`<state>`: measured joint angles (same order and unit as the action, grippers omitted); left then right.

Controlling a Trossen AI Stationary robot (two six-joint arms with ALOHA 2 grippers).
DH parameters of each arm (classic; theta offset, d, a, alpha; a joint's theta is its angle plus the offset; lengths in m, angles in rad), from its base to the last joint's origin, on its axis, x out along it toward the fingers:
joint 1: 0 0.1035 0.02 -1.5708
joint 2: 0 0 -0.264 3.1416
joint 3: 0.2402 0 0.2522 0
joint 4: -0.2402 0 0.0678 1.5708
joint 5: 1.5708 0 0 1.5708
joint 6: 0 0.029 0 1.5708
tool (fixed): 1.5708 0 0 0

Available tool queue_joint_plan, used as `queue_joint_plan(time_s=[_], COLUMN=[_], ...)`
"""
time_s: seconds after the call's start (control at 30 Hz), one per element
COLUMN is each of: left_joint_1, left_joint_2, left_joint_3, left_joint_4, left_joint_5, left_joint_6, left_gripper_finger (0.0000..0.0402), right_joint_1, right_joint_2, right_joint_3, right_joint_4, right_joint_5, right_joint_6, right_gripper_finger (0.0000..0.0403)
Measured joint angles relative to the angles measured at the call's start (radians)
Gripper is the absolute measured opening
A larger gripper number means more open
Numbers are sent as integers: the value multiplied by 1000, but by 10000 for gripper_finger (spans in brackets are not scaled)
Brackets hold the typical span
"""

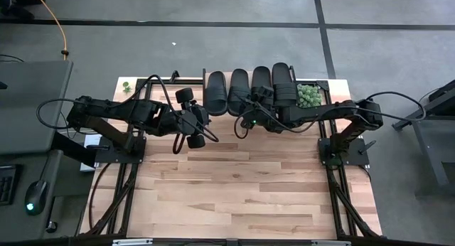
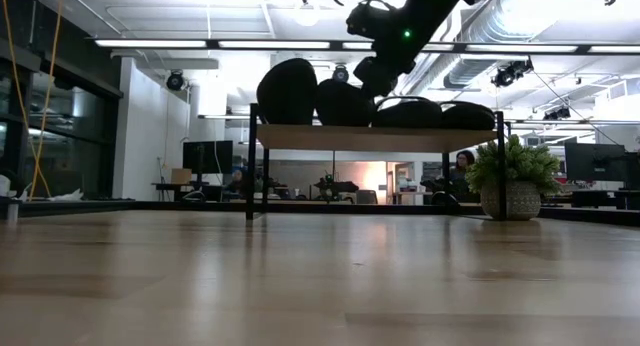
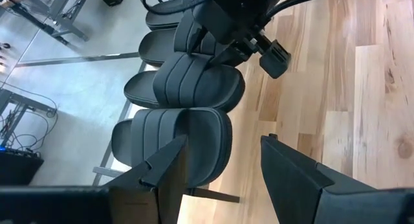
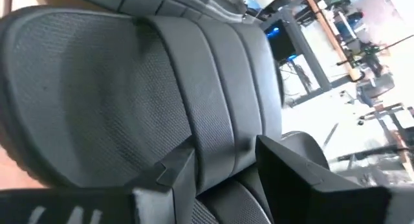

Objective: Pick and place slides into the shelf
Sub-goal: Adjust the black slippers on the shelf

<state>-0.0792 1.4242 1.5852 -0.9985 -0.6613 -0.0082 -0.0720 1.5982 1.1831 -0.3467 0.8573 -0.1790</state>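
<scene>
- Nearest the camera, the front half of the wooden tabletop (image 1: 234, 189) carries nothing of the task; the work is all at the far edge.
- The left gripper (image 1: 196, 130) hangs just in front of the shelf's left end. In the left wrist view its fingers (image 3: 169, 166) stand wide apart and grip nothing, with the leftmost slide (image 3: 173, 143) directly ahead.
- The right gripper (image 1: 257, 100) reaches over the shelf (image 2: 375, 137) from the right side, above the third slide (image 1: 261, 89) in the row. In the right wrist view its fingers (image 4: 178, 175) are spread, with a ribbed strap (image 4: 213, 88) close in front; no grip on it is visible.
- All four slides (image 1: 249, 89) lie side by side on the shelf top, touching or nearly so. The low view shows the two left ones (image 2: 315, 94) propped higher than the two right ones (image 2: 440, 114).
- Judged from this, placement looks nearly done and the step in hand is release and retreat. Doing it well likely means keeping the fingers spread, lifting straight up clear of the strap before pulling back, and avoiding a sideways sweep that could nudge neighbouring slides off the narrow top.
- Beyond the shelf's right end stands a potted green plant (image 1: 308, 96), near the right arm's path.
</scene>
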Motion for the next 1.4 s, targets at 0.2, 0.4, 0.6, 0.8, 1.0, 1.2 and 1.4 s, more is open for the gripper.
queue_joint_plan(time_s=[0.2, 0.4, 0.6, 0.8, 1.0, 1.2, 1.4], left_joint_1=[0, -1, -1, -1, -1, -1, -1], left_joint_2=[0, 0, 0, 0, 0, 0, 0], left_joint_3=[0, 0, 0, 0, 0, 0, 0], left_joint_4=[-2, -32, -34, -33, -33, -32, -32], left_joint_5=[0, 0, 1, 1, 1, 22, 23], left_joint_6=[0, -23, -25, -29, -41, -42, -42], left_gripper_finger=[177, 177, 177, 177, 177, 177, 177], right_joint_1=[6, 7, 17, 18, 5, 1, -8], right_joint_2=[-6, -7, -7, -4, -3, -2, -2], right_joint_3=[0, 2, 3, -1, -2, -3, -3], right_joint_4=[-44, -170, -186, -147, -102, -52, -67], right_joint_5=[-98, -104, -102, -50, 0, 87, -40], right_joint_6=[28, 108, 121, 95, 92, 69, 57], right_gripper_finger=[142, 142, 142, 142, 142, 142, 142])
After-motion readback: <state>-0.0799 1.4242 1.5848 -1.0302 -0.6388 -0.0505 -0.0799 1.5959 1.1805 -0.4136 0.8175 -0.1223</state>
